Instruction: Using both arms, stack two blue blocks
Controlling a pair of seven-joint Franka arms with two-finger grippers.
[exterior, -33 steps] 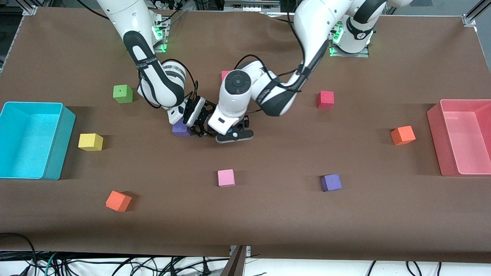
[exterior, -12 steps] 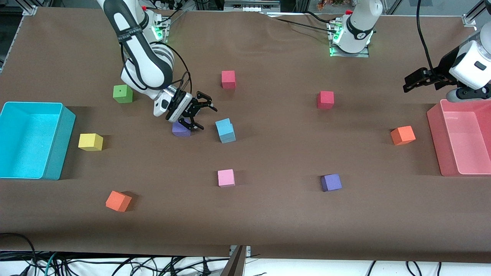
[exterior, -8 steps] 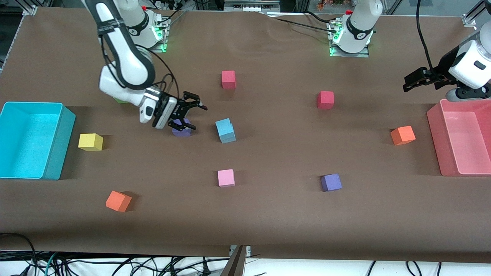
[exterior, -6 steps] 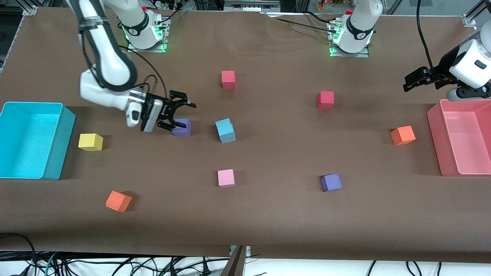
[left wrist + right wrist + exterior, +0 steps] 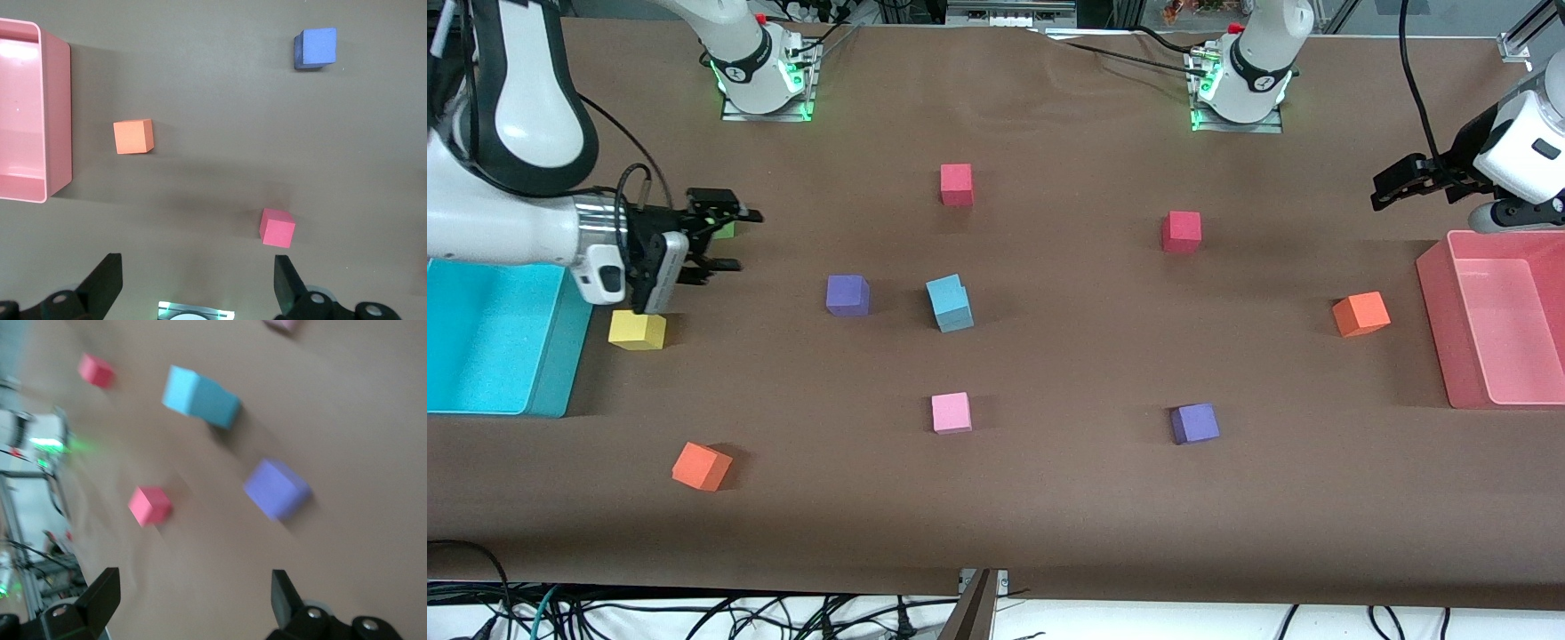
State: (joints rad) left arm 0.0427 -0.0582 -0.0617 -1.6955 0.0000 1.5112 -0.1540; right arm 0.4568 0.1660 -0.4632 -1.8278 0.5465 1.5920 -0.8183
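Observation:
The two light blue blocks (image 5: 949,302) stand stacked in the middle of the table, the upper one slightly offset on the lower; neither gripper touches them. The stack also shows in the right wrist view (image 5: 200,399). My right gripper (image 5: 727,238) is open and empty, up over the table beside the cyan bin (image 5: 560,373) and partly hiding a green cube (image 5: 726,230) in the front view. Its own view shows it open (image 5: 193,600). My left gripper (image 5: 1389,185) is open and empty, up beside the pink bin (image 5: 1436,329); its own view shows wide jaws (image 5: 193,287).
A purple cube (image 5: 847,294) lies beside the stack toward the right arm's end. A yellow cube (image 5: 637,329), two orange cubes (image 5: 702,466) (image 5: 1360,313), a pink cube (image 5: 951,412), two red cubes (image 5: 956,183) (image 5: 1181,231) and another purple cube (image 5: 1194,423) are scattered about.
My right gripper has pulled back from beside the purple cube toward the cyan bin, still open. The left arm left the stack earlier and now waits by the pink bin. The stack stays put.

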